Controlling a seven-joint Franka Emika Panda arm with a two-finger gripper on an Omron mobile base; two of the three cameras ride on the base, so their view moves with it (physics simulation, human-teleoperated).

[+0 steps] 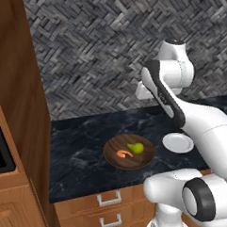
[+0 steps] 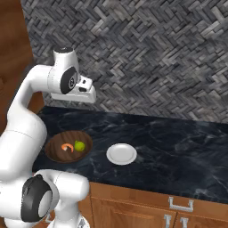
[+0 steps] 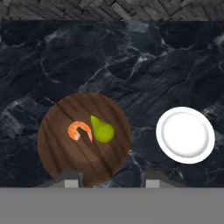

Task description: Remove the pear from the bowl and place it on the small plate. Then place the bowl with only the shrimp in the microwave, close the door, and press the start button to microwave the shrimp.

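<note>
Two small things lie side by side in the middle of the bowl (image 3: 84, 138): the shrimp (image 3: 80, 130) and the pear (image 3: 102, 130), just touching. The bowl stands near the front edge of the dark worktop (image 3: 131, 61), and the small plate (image 3: 185, 135) is beside it, apart. The hand (image 3: 109, 180) hangs high above the bowl, its fingers apart and holding nothing.

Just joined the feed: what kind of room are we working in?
Most likely a home kitchen: a dark marble counter over wooden drawers, a herringbone tile backsplash, and a wooden bowl holding food.
</note>
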